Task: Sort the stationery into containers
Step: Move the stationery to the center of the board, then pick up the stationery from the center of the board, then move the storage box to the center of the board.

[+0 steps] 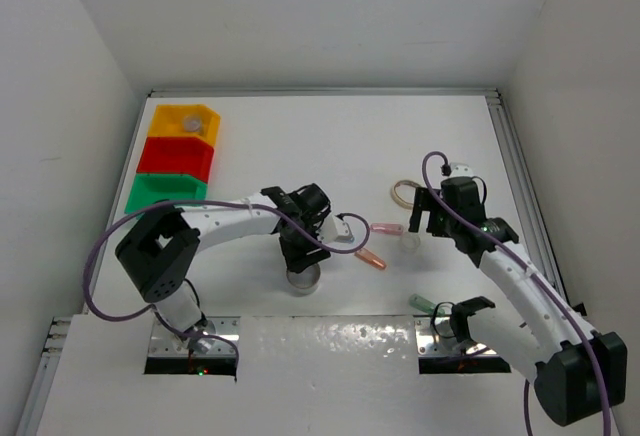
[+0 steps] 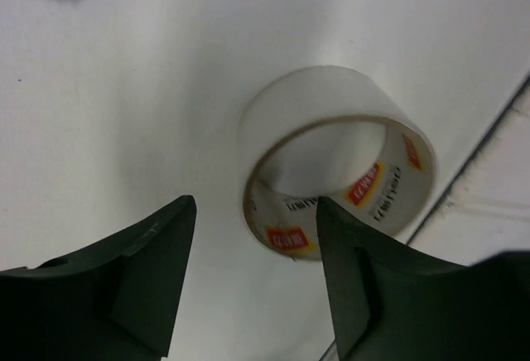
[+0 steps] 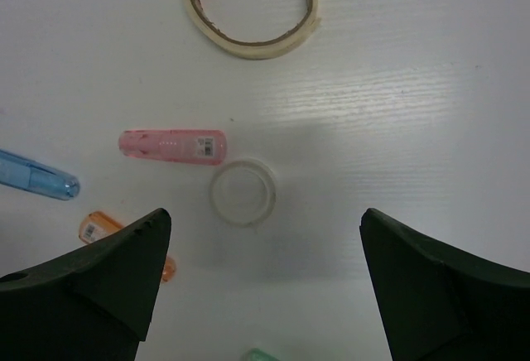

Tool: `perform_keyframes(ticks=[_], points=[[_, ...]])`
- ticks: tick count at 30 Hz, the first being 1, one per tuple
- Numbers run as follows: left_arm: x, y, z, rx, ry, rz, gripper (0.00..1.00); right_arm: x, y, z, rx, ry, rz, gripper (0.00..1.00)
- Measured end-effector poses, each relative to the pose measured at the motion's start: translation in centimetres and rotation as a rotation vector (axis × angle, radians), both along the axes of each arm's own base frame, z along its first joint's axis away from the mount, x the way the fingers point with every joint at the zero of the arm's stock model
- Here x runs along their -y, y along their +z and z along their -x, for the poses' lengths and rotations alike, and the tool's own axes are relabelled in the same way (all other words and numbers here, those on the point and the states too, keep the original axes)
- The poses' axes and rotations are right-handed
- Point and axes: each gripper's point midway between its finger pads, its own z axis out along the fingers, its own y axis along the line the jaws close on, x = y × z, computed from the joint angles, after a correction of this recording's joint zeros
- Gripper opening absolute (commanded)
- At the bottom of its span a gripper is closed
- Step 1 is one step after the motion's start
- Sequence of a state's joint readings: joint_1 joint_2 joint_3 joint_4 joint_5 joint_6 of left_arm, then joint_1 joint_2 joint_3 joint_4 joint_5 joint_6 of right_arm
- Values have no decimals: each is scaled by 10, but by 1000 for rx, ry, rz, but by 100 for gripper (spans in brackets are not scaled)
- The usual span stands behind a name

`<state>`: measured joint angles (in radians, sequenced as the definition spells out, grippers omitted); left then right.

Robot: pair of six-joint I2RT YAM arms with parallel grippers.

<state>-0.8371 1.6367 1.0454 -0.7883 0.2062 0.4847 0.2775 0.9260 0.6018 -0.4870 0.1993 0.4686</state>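
Note:
My left gripper (image 1: 300, 246) is open over a grey tape ring (image 1: 302, 278). In the left wrist view the ring (image 2: 335, 158) lies just ahead of the open gripper (image 2: 255, 204), and the right fingertip (image 2: 352, 262) overlaps its near rim. My right gripper (image 1: 425, 218) is open and empty above a tiny clear pot (image 3: 242, 191). Around the pot lie a pink capsule (image 3: 171, 146), a blue capsule (image 3: 37, 175), an orange capsule (image 3: 103, 230) and a beige tape ring (image 3: 250, 5). The yellow (image 1: 207, 136), red (image 1: 175, 156) and green (image 1: 165, 193) bins stand in a row at the far left.
A small round item (image 1: 192, 124) lies in the yellow bin. A green capsule (image 1: 423, 303) lies near the right arm's base. A raised metal plate (image 1: 330, 341) runs along the near edge, just past the grey ring.

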Motion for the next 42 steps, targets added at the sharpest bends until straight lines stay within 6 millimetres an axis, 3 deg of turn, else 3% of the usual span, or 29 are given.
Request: perform_keyframes(ticks=[3,6,7,10,14,17,19,20,22,24,25,27,29,32,34,37,42], points=[[-2,-13,-11,38,42,-19,47,2,-5,6,-1,-13,-3,93],[-8,-21,-24,66,87,-42,26,2,-8,8,-8,-21,-9,92],[-11,-23,-29,77,97,-49,15,2,-8,9,-9,-23,-11,92],[-18,-25,-39,89,131,-58,0,2,-9,9,-12,-25,-16,91],[-28,-22,-50,82,176,-58,0,0,-11,12,-29,-23,-16,88],[-33,-1,-70,55,258,-36,0,-4,-13,14,-53,-5,-7,88],[-39,38,-112,67,377,35,0,-9,-10,11,-62,19,3,88],[-46,66,-146,116,458,96,0,-12,-8,8,-60,32,7,88],[-83,128,-216,265,631,207,0,-21,-4,-3,-48,59,10,88],[-146,187,-270,425,811,277,0,-31,-3,-16,-43,85,8,88],[-184,210,-286,491,900,290,0,-36,-4,-23,-51,101,2,89],[-267,232,-300,571,1087,278,0,-48,-5,-40,-72,127,-4,89],[-330,222,-295,564,1243,228,0,-60,-2,-61,-68,152,-13,89],[-383,176,-277,456,1398,127,0,-79,6,-90,-45,191,-34,89],[-391,144,-270,375,1431,75,0,-86,10,-102,-29,209,-43,89],[-385,99,-260,256,1432,15,0,-91,10,-106,-27,226,-53,89],[-373,71,-257,190,1410,-18,0,-91,4,-102,-43,230,-55,89]])
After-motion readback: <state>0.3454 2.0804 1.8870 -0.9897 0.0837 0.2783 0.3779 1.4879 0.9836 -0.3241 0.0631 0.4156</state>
